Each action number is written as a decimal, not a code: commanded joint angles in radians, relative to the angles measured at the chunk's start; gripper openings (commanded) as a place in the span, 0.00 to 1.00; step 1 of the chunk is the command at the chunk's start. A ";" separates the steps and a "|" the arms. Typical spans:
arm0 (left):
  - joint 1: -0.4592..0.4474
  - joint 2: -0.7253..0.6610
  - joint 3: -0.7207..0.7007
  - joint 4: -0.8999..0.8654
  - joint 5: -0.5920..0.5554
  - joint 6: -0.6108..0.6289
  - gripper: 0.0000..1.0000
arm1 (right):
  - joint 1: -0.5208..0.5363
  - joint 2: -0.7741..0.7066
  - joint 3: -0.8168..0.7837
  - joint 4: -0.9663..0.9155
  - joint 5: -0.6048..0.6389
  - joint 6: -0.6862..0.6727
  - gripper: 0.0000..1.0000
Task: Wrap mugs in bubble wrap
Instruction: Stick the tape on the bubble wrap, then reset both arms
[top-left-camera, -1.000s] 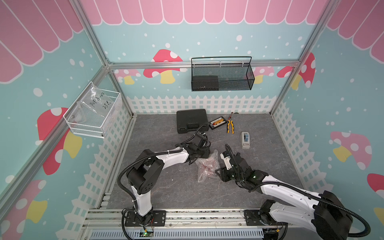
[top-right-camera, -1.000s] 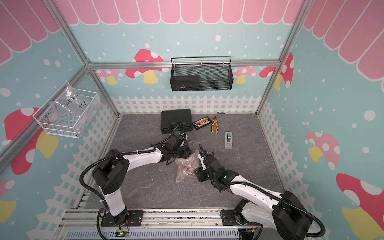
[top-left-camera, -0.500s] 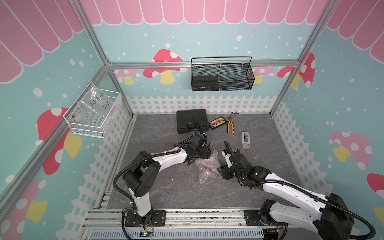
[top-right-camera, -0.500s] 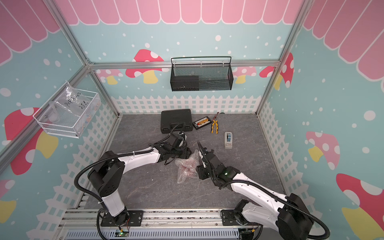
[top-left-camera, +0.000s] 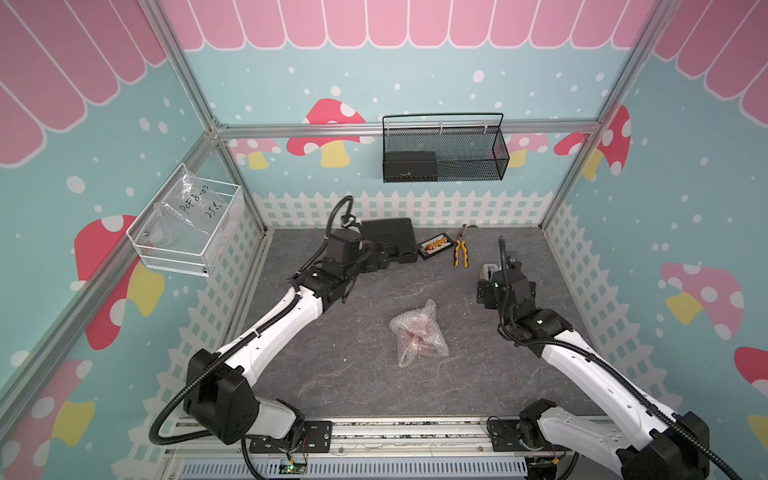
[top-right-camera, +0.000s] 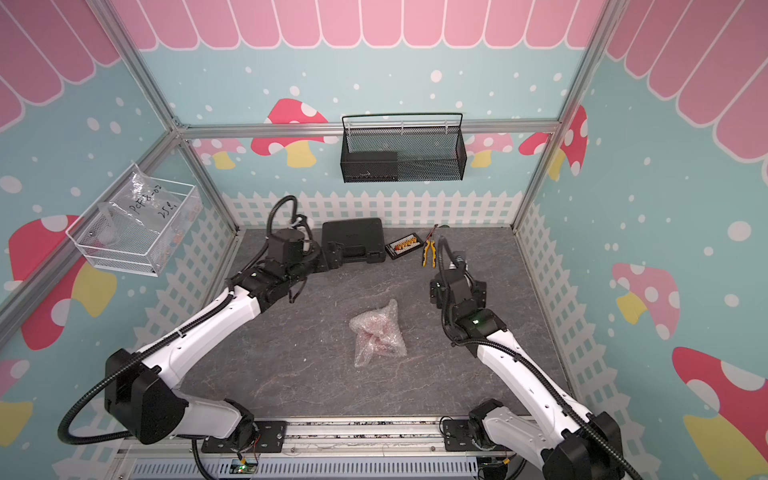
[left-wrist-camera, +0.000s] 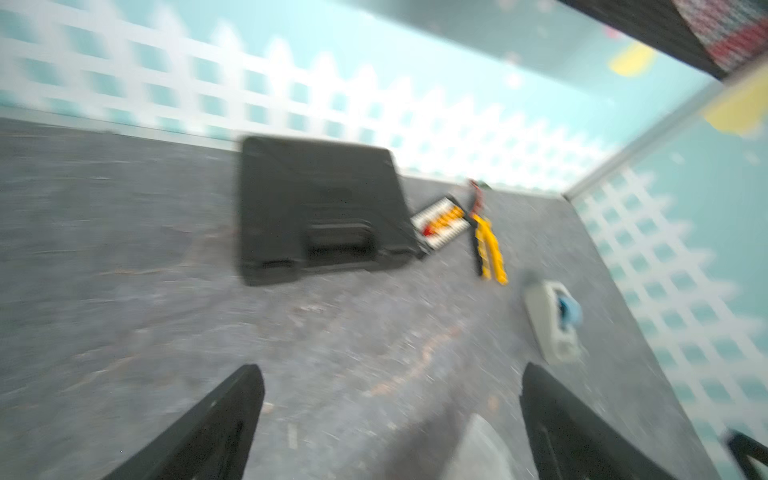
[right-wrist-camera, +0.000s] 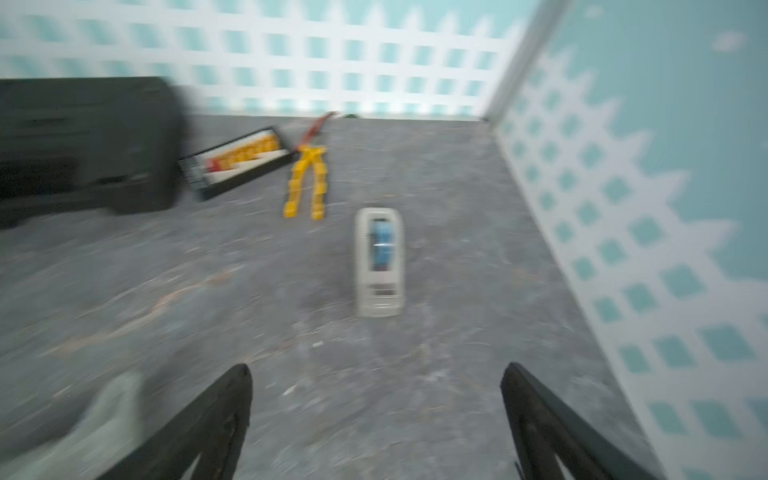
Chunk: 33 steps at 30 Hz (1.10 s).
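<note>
The wrapping looks largely done: the bubble wrap (top-left-camera: 419, 332) lies gathered into a crumpled bundle near the middle of the desk (top-left-camera: 332, 374), and red shows through it where the mug (top-left-camera: 417, 338) sits inside, so the mug seems fully covered. The bundle looks loose, with one twisted end pointing toward the back edge. I see no tape on it, so securing it may be what is left, though that is a guess. No other mug is visible. Both hands are clear of the bundle and hold nothing. The left hand (left-wrist-camera: 390, 368) is spread wide near the back edge, facing the black case (top-left-camera: 388, 237). The right hand (right-wrist-camera: 376, 366) is likewise spread wide toward the right edge, with the tape dispenser (right-wrist-camera: 379, 266) straight ahead of it. Along the back edge, beside the case, lie a small tray of orange parts (top-left-camera: 434, 246) and yellow-handled pliers (top-left-camera: 460, 253), well apart from the bundle. A black mesh basket (top-left-camera: 444, 153) hangs on the back wall, and a white wire basket (top-left-camera: 187, 245) on the left wall holds a clear bag with handwriting (top-left-camera: 191, 199). Nothing stands between either hand and the bundle.
</note>
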 joint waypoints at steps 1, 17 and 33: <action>0.130 -0.041 -0.167 -0.013 -0.240 -0.067 1.00 | -0.115 -0.010 -0.143 0.176 0.246 -0.039 0.99; 0.288 -0.078 -0.751 0.805 -0.514 0.231 1.00 | -0.356 0.098 -0.611 1.207 0.314 -0.272 1.00; 0.307 0.154 -0.825 1.273 -0.045 0.482 1.00 | -0.403 0.467 -0.584 1.572 0.060 -0.349 0.99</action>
